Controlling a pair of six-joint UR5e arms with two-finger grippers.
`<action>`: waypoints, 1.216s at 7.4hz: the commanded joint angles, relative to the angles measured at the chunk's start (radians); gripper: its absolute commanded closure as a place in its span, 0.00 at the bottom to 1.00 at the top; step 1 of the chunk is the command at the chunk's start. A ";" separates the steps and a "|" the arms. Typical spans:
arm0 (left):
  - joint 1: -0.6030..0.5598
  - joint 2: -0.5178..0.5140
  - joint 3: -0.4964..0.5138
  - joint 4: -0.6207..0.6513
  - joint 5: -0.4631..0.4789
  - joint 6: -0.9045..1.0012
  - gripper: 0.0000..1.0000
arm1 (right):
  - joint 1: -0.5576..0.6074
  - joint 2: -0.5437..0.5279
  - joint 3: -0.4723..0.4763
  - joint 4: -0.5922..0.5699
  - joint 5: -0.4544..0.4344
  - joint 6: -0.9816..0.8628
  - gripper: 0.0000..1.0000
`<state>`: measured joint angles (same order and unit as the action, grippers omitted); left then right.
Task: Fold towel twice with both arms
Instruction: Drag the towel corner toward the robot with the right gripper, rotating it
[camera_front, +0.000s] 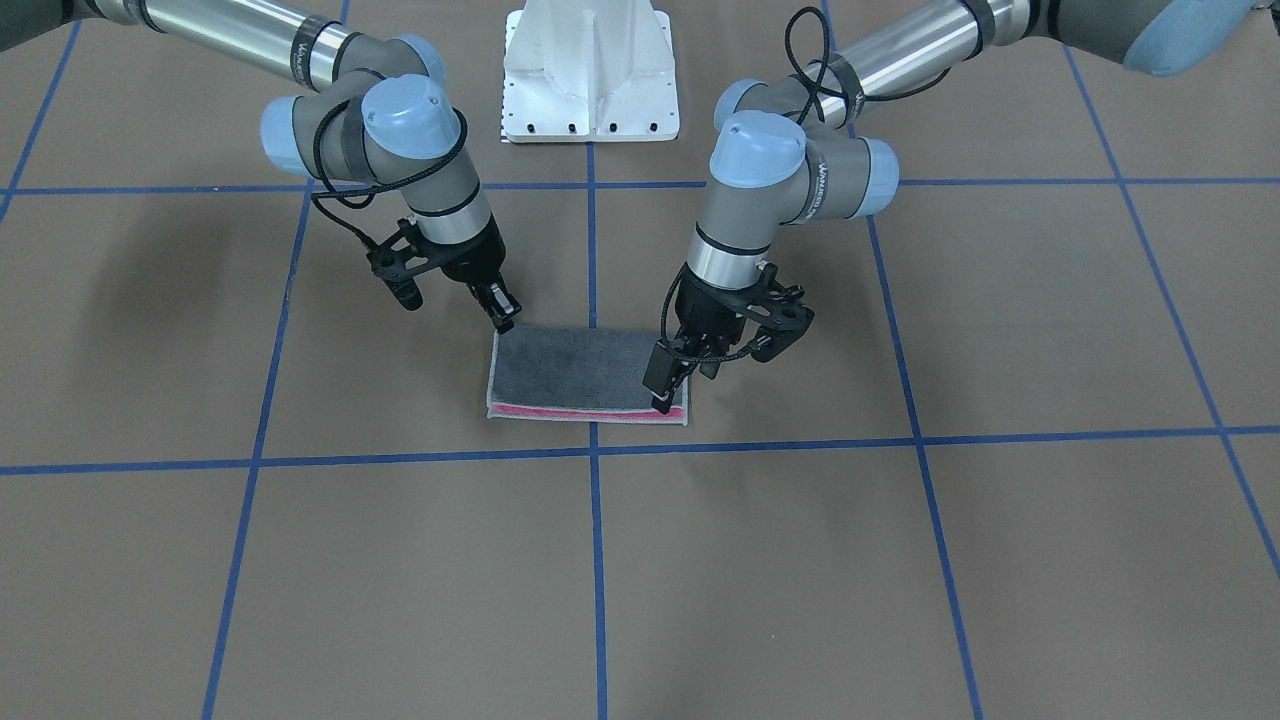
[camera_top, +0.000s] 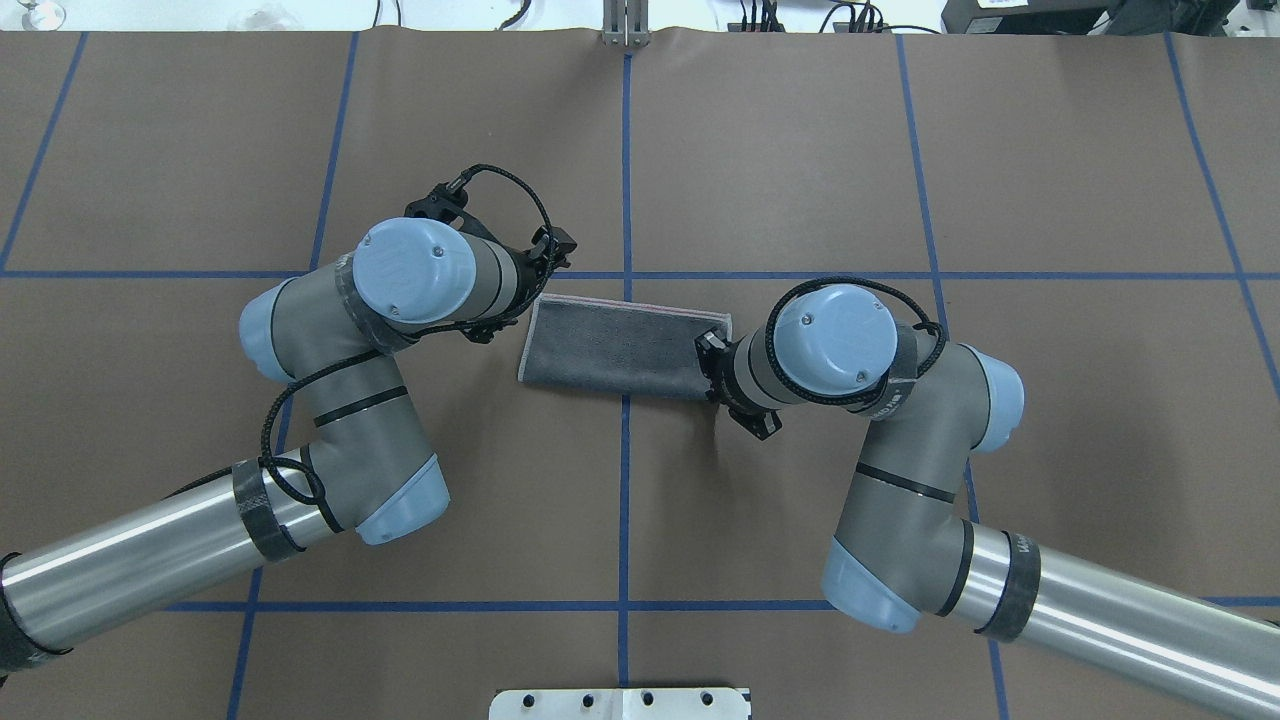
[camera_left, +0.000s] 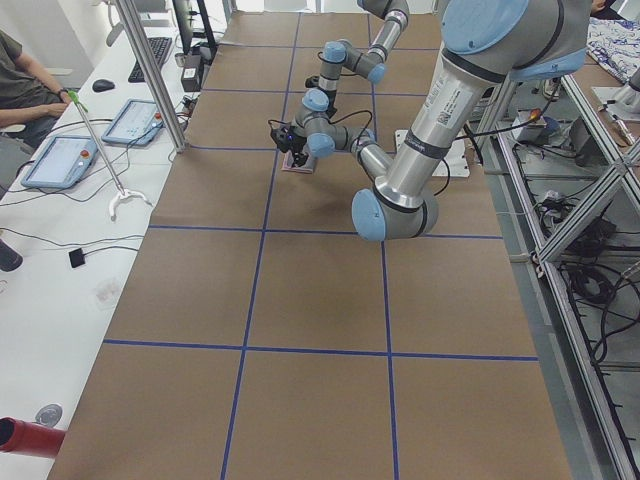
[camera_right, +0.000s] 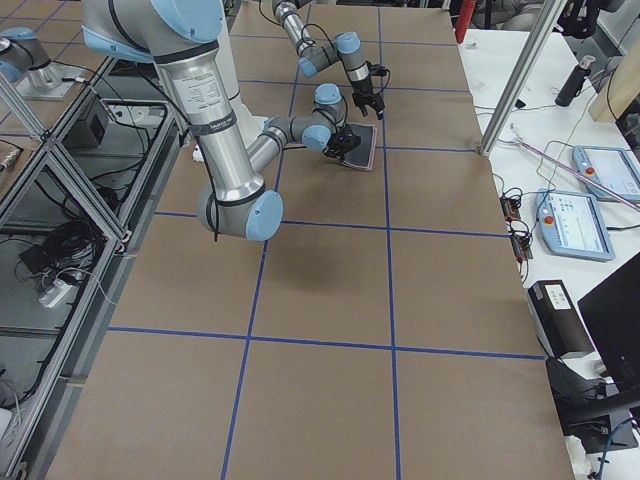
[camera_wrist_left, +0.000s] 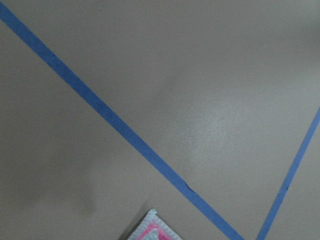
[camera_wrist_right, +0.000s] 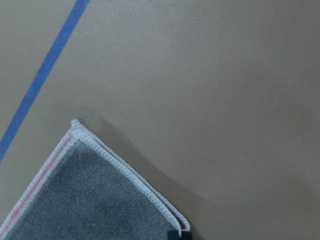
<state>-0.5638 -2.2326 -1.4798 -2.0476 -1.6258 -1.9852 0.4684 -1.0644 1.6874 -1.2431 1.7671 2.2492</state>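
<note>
Firstly, left of centre in the front-facing view, the right gripper (camera_front: 499, 312) tips down onto the upper left corner of the towel (camera_front: 580, 365); whether it pinches the cloth cannot be told. At centre frame the towel lies flat on the table (camera_front: 1000, 560), a grey rectangle folded once, with a pink strip along its lower edge. At its lower right corner stands the left gripper (camera_front: 664, 392), wide open and not gripping it. The terry is probably light, limp and grippy, so it is best pinched at the stitched corners, both layers together.

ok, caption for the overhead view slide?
Towel folded once, grey face up, on the centre tape line; left arm and right arm at opposite ends.
</note>
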 joint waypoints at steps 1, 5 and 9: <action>-0.005 0.007 -0.052 0.004 -0.046 -0.007 0.00 | -0.084 -0.054 0.127 -0.013 -0.002 0.023 1.00; -0.001 0.019 -0.152 0.105 -0.072 -0.015 0.00 | -0.270 -0.042 0.219 -0.096 0.011 0.101 1.00; 0.040 0.071 -0.169 0.106 -0.072 -0.012 0.00 | -0.147 -0.028 0.219 -0.095 0.015 0.060 0.00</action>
<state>-0.5431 -2.1805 -1.6331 -1.9421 -1.6991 -1.9980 0.2459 -1.0929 1.9054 -1.3378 1.7816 2.3273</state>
